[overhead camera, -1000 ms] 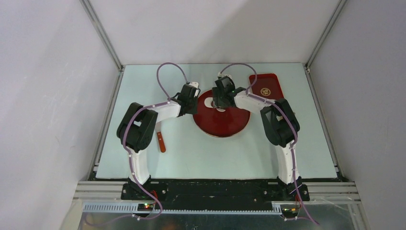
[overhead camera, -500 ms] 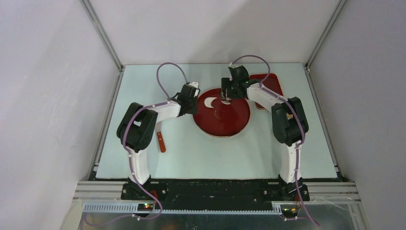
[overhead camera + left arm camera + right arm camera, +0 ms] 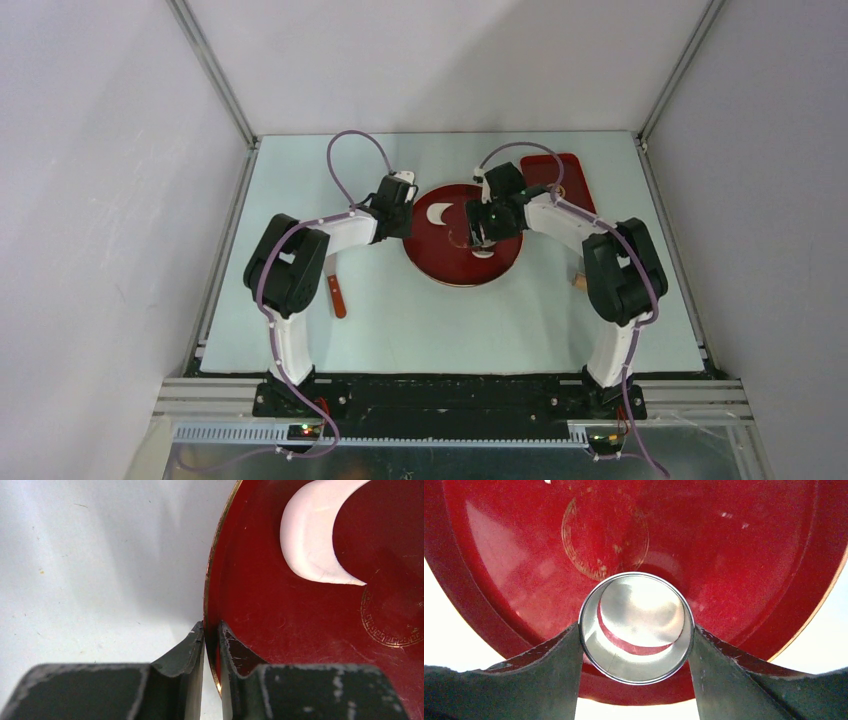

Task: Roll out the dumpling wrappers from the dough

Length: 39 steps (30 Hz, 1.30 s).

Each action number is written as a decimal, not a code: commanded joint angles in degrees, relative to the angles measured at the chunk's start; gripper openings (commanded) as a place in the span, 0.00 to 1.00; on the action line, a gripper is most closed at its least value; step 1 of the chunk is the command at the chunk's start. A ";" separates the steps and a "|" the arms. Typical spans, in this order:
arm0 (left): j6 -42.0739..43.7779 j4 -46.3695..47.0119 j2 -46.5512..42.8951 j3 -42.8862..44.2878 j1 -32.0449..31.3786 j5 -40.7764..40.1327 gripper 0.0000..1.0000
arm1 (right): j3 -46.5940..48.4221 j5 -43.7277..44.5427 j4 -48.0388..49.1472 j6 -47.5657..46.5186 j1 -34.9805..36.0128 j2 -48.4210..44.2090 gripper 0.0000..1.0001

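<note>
The red plate [image 3: 455, 268] sits mid-table. My left gripper [image 3: 407, 226] is shut on its left rim, one finger on each side of the gold edge [image 3: 211, 630]. A white crescent scrap of dough [image 3: 438, 212] lies on the plate's back left and also shows in the left wrist view [image 3: 307, 540]. My right gripper [image 3: 479, 230] is shut on the shiny metal ring cutter [image 3: 636, 672] and holds it over the plate's right part. A round white wrapper [image 3: 644, 612] shows through the ring. A white sliver [image 3: 483, 252] peeks out below the gripper.
A red rectangular tray [image 3: 562, 176] lies at the back right. A brown-handled tool [image 3: 336, 294] lies on the table left of the plate, under my left arm. A small tan object [image 3: 578, 282] sits by my right arm's elbow.
My right gripper lifted from the plate's back, swung toward the tray, then came forward over the plate's right part with the ring cutter. The crescent scrap was uncovered. My left gripper has not moved.
</note>
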 commanded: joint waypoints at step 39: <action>-0.64 0.61 0.05 1.77 0.23 0.00 0.20 | 10.21 -12.98 -14.11 -6.59 -2.04 0.74 0.00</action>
